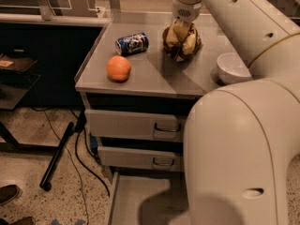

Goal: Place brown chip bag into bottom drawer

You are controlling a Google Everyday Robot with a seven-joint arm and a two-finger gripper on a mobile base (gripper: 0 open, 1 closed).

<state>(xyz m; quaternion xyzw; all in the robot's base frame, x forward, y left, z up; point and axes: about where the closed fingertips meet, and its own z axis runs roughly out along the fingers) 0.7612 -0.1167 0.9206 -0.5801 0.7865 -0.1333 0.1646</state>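
The brown chip bag (182, 42) hangs bunched up under my gripper (183, 28) over the grey cabinet top (154, 76), right of the middle. The gripper comes down from above and is shut on the bag's top. The bag's lower end is at or just above the surface; I cannot tell if it touches. The bottom drawer (136, 201) is pulled open at the foot of the cabinet, and its flat grey floor shows. My arm's large white body (243, 153) covers the drawer's right part.
An orange (118, 68) and a blue drink can (132, 43) lie on the left of the cabinet top. A white bowl (232, 67) stands at the right. The two upper drawers (136, 124) are shut. A black pole (56, 156) and cables lie on the floor at the left.
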